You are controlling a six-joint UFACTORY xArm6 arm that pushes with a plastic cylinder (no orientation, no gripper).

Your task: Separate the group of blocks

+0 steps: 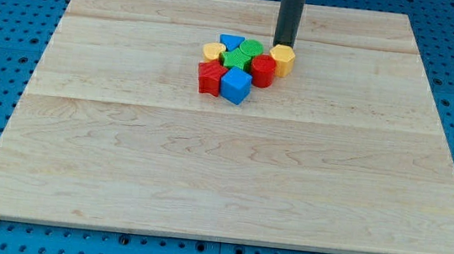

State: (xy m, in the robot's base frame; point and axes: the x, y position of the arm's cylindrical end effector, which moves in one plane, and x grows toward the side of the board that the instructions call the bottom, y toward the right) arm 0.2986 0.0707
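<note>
Yellow, red, green and blue blocks sit packed together on the wooden board (pixel 120 175), a little above its middle. We have no jaws, only our rod; my tip (pixel 284 45) touches the top edge of the yellow hexagon block (pixel 282 59). Left of my tip lie the red cylinder (pixel 263 68), green blocks (pixel 240 56), blue triangle (pixel 231 41), yellow block (pixel 212 53), red block (pixel 211 78) and blue cube (pixel 235 86).
</note>
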